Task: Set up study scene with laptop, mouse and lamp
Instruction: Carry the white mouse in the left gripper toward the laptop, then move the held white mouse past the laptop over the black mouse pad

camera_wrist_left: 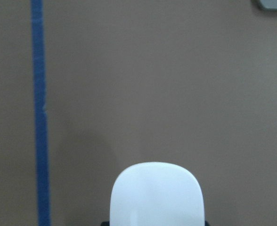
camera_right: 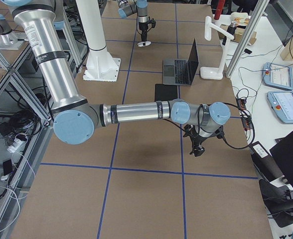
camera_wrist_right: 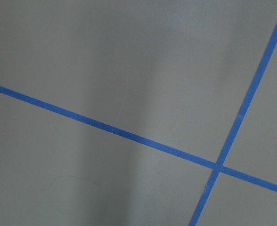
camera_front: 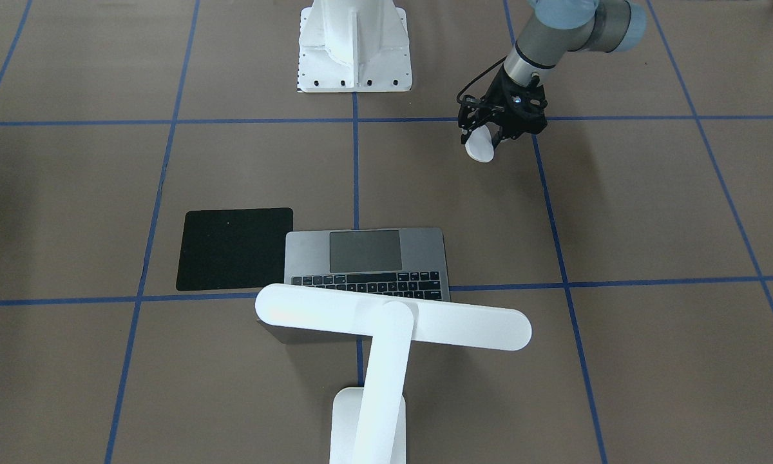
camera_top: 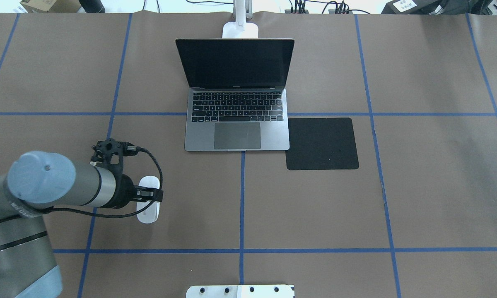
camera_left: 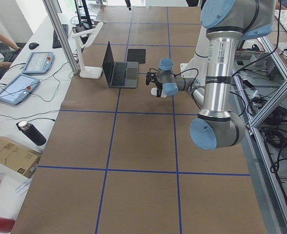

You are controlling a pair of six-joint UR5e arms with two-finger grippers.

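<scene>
Where the left arm reaches in over the brown table (camera_top: 418, 198), the white mouse (camera_top: 148, 214) is pinched across its middle by the closed fingers of the left gripper (camera_top: 150, 194), well apart from the laptop (camera_top: 236, 124) and nearer the robot's side. At the centre, the laptop is seen opened, its dark screen turned toward the robot. The white lamp (camera_front: 393, 322) is set just behind the lid, its bar head held level above the screen. The black mouse pad (camera_top: 322, 143) is laid flat against the laptop's right edge, with nothing on it. Far to the right, the right gripper (camera_right: 196, 148) is hung low over bare taped paper; whether its fingers are spread or pressed together cannot be told.
</scene>
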